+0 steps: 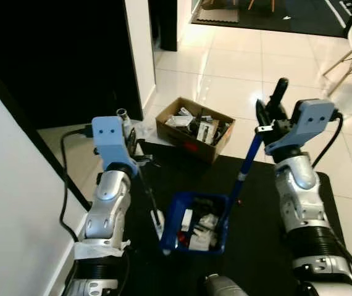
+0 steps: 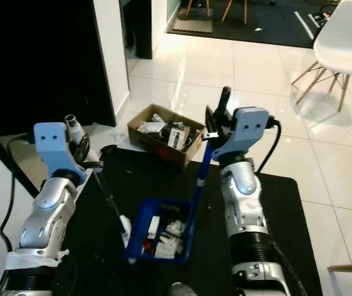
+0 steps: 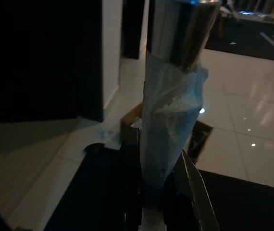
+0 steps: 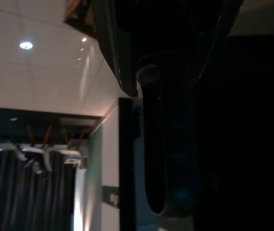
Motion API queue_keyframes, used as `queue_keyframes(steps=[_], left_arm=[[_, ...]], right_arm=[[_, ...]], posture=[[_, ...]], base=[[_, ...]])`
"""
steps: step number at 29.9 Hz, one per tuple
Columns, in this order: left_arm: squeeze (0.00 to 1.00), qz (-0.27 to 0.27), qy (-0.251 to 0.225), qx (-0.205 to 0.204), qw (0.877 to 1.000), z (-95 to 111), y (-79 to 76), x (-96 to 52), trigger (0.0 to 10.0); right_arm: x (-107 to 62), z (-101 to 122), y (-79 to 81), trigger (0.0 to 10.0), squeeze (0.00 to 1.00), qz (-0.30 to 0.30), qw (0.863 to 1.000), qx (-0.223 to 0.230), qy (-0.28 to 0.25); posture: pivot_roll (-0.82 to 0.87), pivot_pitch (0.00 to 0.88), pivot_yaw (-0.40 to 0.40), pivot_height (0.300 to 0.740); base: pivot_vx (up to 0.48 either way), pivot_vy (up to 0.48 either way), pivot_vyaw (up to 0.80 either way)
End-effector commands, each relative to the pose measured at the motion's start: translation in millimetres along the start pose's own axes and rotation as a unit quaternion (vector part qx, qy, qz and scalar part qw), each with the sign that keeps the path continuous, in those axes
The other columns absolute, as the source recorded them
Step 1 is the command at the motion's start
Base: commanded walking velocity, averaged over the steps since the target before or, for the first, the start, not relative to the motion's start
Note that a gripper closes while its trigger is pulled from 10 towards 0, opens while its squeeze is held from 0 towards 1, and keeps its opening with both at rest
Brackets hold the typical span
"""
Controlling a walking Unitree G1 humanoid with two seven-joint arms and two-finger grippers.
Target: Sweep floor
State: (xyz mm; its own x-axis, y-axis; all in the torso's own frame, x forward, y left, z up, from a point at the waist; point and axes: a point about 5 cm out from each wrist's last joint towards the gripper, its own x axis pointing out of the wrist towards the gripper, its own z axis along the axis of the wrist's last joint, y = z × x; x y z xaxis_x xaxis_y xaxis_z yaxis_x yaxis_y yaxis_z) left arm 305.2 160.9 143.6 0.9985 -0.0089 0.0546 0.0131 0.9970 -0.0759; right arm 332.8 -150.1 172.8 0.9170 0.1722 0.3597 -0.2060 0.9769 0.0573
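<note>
Cardboard box [image 1: 195, 128] w/ clutter, white chair [image 2: 338, 43].

Plastic-wrapped silver handle [image 3: 173, 120] between dark fingers [image 3: 130, 192], cardboard box [image 3: 199, 137] beyond

Glossy white floor tiles [image 2: 349, 179] reflect ceiling lights. A black mat [image 2: 287, 246] covers the near floor. A white chair [image 2: 343, 37] with wooden legs stands at the far right, beside a dark rug [image 2: 268, 24]. A white wall [image 1: 9, 203] runs along the left.

A cardboard box [image 1: 195, 128] and wall [image 1: 139, 49] blocked the front-left; open tile floor [image 1: 238, 68] lay ahead.
</note>
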Motion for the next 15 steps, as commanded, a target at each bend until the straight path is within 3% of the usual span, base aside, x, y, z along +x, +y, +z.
queue_keyframes(steps=[1, 6, 15], left_arm=[[0.00, -0.001, -0.014, -0.005, 1.000, 4, -1.8, -0.1, 10.0], [0.00, 0.022, -0.045, 0.011, 0.999, 6, 1.9, -2.7, 10.0], [0.00, 0.026, -0.056, 0.005, 0.998, 10, 0.3, -2.1, 10.0]], right_arm=[[1.5, 2, 2.7, 10.0, 0.00, 0.004, 1.000, 0.007, -0.007], [0.5, -8, 12.7, 10.0, 0.00, 0.033, 0.999, 0.016, 0.012], [0.6, -11, 17.7, 10.0, 0.00, 0.043, 0.999, 0.017, 0.016]], posture=[[0.00, 0.021, 0.019, 0.740], [0.00, 0.023, 0.015, 0.740], [0.00, 0.025, 0.011, 0.740]], base=[[0.000, 0.000, 0.00], [0.000, 0.000, 0.00], [0.000, 0.000, 0.00]])
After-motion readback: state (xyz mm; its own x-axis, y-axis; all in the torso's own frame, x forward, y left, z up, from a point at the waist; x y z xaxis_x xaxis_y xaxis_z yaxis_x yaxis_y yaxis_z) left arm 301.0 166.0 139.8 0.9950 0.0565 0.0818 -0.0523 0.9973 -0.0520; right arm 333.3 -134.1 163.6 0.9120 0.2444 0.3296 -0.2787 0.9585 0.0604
